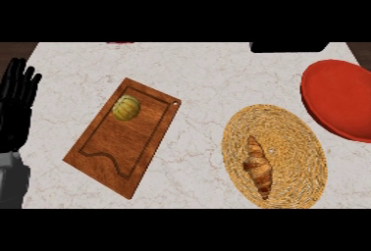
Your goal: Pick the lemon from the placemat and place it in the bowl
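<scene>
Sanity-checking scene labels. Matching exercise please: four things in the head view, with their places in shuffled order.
Things:
1 melon
2 croissant
3 bowl
4 left hand

Places:
A on the mat
B left edge, fingers up
C on the board
D right edge

Pairs: 1-C, 2-A, 3-D, 4-B

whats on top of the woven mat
Only a croissant lies on the woven mat, hiding the weave beneath it. The melon sits on the wooden board instead.
</scene>
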`<state>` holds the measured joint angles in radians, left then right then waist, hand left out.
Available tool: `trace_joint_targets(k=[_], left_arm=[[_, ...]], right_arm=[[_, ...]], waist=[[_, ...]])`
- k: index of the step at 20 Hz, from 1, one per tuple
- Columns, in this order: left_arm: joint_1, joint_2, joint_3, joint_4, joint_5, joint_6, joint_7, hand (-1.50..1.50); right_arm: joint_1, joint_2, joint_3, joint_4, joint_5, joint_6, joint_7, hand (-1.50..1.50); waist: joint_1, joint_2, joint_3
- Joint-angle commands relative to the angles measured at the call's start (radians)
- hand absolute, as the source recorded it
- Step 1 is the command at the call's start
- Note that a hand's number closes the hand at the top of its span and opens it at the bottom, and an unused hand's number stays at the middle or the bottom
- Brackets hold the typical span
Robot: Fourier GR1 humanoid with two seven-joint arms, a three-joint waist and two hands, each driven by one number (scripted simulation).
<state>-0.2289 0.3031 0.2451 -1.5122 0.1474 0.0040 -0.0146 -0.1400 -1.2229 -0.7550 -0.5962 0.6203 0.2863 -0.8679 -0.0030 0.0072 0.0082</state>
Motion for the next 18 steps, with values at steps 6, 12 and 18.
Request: trace_joint_targets(k=[6, 12, 18], left_arm=[[-0.053, -0.008, -0.026, 0.030, -0.027, 0.015, 0.014, 0.00], [-0.041, -0.026, -0.036, 0.042, -0.027, 0.002, -0.030, 0.00], [-0.101, 0.005, -0.016, 0.112, -0.026, -0.012, -0.027, 0.00]], right_arm=[[-0.127, -0.104, 0.017, 0.123, -0.125, 0.303, -0.137, 1.50], [-0.290, -0.107, 0.126, 0.096, -0.141, 0.360, 0.018, 1.50], [-0.416, 0.004, 0.289, 0.000, -0.112, 0.344, 0.142, 1.50]], waist=[[0.021, -0.001, -0.004], [0.052, 0.003, -0.007], [0.043, 0.004, -0.009]])
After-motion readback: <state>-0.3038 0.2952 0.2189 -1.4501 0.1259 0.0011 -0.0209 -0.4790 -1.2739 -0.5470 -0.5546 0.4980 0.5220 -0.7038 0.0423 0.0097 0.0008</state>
